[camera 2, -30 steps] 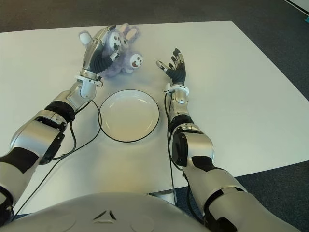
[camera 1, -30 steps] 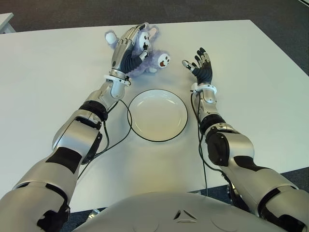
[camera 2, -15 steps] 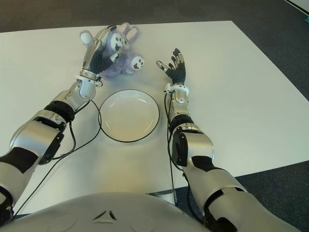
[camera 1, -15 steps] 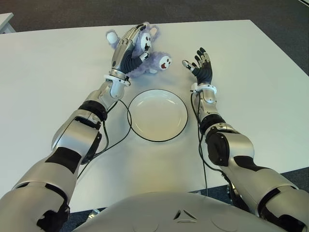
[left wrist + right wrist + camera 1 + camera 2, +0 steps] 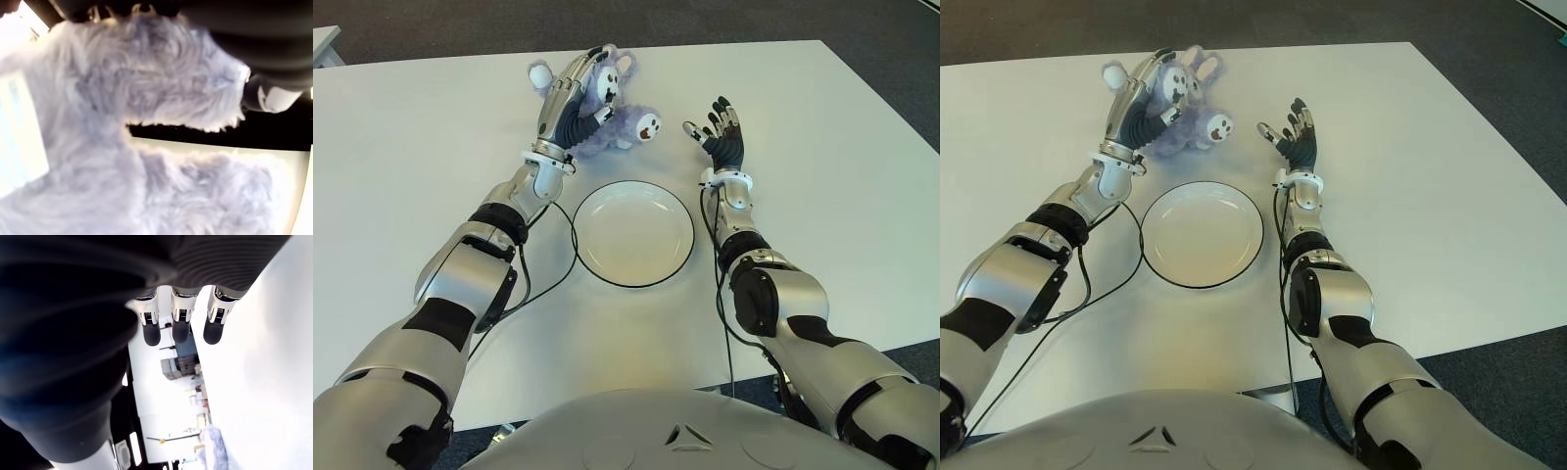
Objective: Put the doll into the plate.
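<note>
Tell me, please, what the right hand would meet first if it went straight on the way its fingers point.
Probably nothing: the right hand is open, fingers pointing toward the table's far edge, with only bare tabletop ahead. The doll lies off to its left, though depth is unclear.

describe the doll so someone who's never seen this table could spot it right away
On the white table, look past the round white plate with a dark rim to the far side. There the left hand is closed over a fluffy lilac doll, left of the open right hand. It is the only soft, furry thing, with white paws and small white faces.
</note>
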